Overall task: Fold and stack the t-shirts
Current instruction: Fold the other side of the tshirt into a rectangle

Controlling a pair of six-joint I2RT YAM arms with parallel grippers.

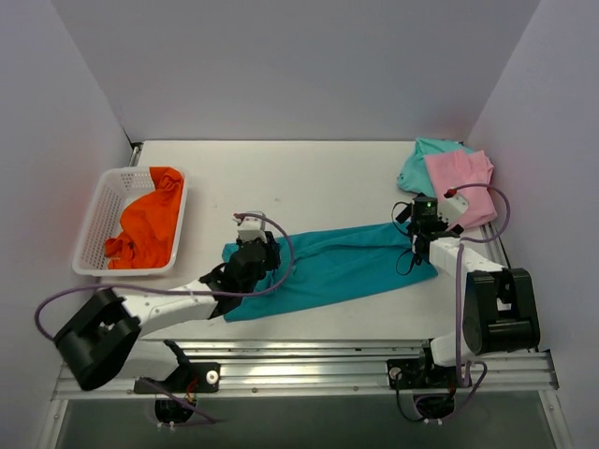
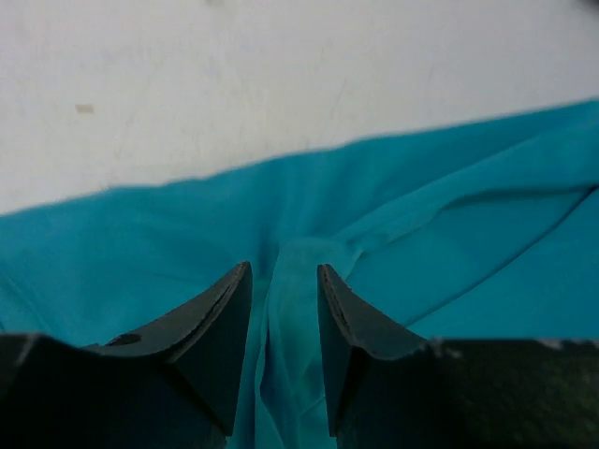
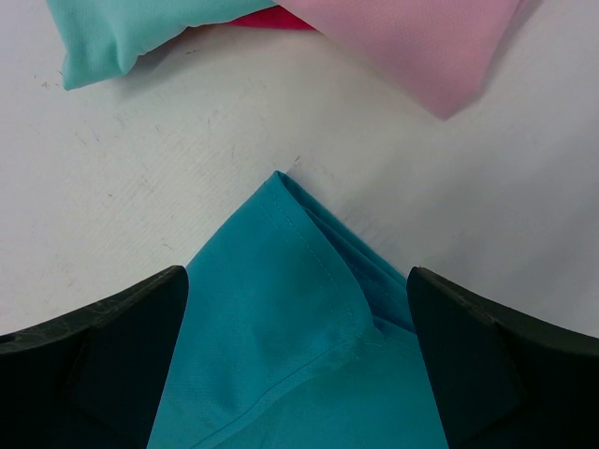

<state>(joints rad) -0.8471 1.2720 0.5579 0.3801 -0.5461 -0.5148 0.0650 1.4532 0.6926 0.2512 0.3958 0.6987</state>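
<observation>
the teal-blue shirt lies stretched out as a long rumpled band across the near middle of the tabletop, one end under each arm.

the left fingers are drawn narrow, and a raised ridge of the teal cloth lies beyond them, not pinched. the right fingers are spread wide. a pointed, hemmed corner of the teal-blue shirt lies flat on the tabletop between them, and they are not gripping it.

just beyond that corner, at the far right of the tabletop, the pink shirt lies folded and partly overlaps the mint-green shirt. both are near the teal corner but separated from it by bare tabletop.

well apart on the left stands a white lattice basket with the orange shirt heaped inside it. one part of that shirt is bunched up against the basket's far rim. purple cables loop from both wrists over the cloth.

from above, the left arm covers the teal-blue shirt's left end, so how it finishes there cannot be seen, and no collar can be made out anywhere on it. the right wrist hides the corner in that view.

in the right wrist view the pink and mint-green shirts are cut off by the top edge. a small red sliver shows between them, and what it belongs to cannot be told. in the left wrist view the cloth close to the fingers is blurred.
</observation>
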